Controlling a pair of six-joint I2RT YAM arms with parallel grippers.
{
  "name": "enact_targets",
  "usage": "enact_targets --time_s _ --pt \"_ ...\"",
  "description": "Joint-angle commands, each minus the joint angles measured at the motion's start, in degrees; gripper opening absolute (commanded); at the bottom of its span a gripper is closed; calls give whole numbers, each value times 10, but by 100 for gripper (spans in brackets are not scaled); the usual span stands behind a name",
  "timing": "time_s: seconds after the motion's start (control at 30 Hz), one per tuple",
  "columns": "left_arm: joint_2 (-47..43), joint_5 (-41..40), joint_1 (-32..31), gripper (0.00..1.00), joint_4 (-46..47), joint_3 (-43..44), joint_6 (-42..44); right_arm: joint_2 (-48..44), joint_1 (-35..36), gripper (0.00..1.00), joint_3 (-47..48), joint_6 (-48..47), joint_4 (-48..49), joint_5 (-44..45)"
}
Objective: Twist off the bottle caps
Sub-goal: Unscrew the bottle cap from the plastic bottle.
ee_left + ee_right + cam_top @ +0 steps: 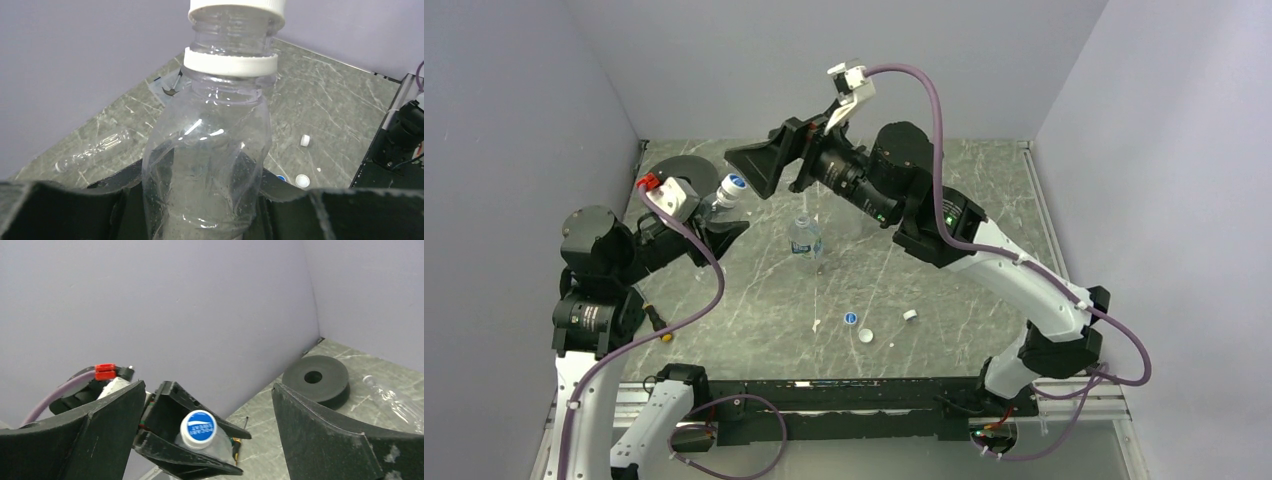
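Three bottles (pixel 805 240), three loose caps (pixel 865 336), one disc (pixel 332 371)

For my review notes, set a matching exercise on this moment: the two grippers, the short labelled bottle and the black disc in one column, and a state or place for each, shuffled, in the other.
Things:
A. left gripper
B. right gripper
C. short labelled bottle
D. black disc

States or places:
1. jaws wide open, holding nothing
2. lies flat near the far left corner of the table
3. jaws shut on a clear bottle with a cap on top
4. stands upright mid-table, untouched

Pairs: A-3, B-1, C-4, D-2.
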Motion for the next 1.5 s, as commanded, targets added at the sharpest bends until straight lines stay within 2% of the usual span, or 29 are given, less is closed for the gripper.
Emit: enact_targets --time_s 0.0,0.2,0.4,0.57,0.77,0.83,0.97,1.1,1.27,1.47 --pt "-4 -24 -1 0 5 -3 20 46 11 100 59 11 -38 -1" --pt "-6 -27 -1 0 8 -8 24 100 15 99 128 38 -90 -9" --pt "-15 -35 -1 0 18 -16 25 116 14 88 134 63 -113 -2" --pt "-16 -39 -1 0 14 -19 28 85 14 63 75 83 -55 -9" --pt "-15 -50 -1 0 7 -23 38 82 14 28 78 87 -59 -7" --pt "-13 -50 -1 0 5 -24 39 80 14 20 79 86 -62 -4" --pt "-12 -31 -1 0 3 -28 36 73 14 18 85 55 -52 -8" --pt "-10 45 -1 0 -10 -24 28 51 6 18 79 -15 -10 -57" --pt "-6 141 -1 0 -15 -24 -8 -10 -14 18 4 -76 75 -129" --pt "7 221 -1 0 -27 -39 -43 -74 -42 19 -66 -115 111 -214"
